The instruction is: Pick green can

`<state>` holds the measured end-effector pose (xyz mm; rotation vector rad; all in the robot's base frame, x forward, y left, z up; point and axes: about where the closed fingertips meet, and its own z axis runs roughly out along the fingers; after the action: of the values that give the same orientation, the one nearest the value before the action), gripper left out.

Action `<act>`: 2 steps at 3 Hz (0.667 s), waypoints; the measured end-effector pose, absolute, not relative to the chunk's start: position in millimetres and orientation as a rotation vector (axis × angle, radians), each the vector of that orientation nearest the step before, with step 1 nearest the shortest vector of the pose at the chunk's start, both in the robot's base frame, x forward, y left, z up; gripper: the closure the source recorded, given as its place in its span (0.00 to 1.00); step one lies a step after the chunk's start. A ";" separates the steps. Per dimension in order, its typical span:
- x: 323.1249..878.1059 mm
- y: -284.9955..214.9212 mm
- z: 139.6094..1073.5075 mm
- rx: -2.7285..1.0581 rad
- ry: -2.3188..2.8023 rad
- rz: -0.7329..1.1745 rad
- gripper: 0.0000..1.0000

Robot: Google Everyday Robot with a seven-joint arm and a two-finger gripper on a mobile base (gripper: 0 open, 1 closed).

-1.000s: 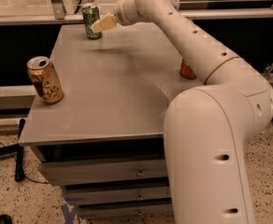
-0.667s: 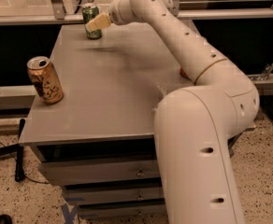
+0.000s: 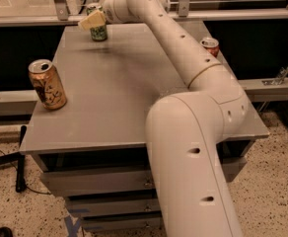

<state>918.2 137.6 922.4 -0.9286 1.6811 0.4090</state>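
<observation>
Your jaws edged left against the green can (image 3: 99,31) at the desk's (image 3: 109,98) far edge; you couldn't tell their grip.

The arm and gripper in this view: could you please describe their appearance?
The arm is cream-white: thick, rounded tubes with small dark holes and a thin tan joint ring; no cables visible. The gripper, by the green can at the table's far edge, is pale yellow.
</observation>
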 end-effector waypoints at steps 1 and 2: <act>917.6 157.5 923.7 -0.955 1.664 0.435 0.00; 915.6 171.6 921.6 -0.986 1.657 0.451 0.17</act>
<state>915.6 171.6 921.6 -0.9864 1.6572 0.4505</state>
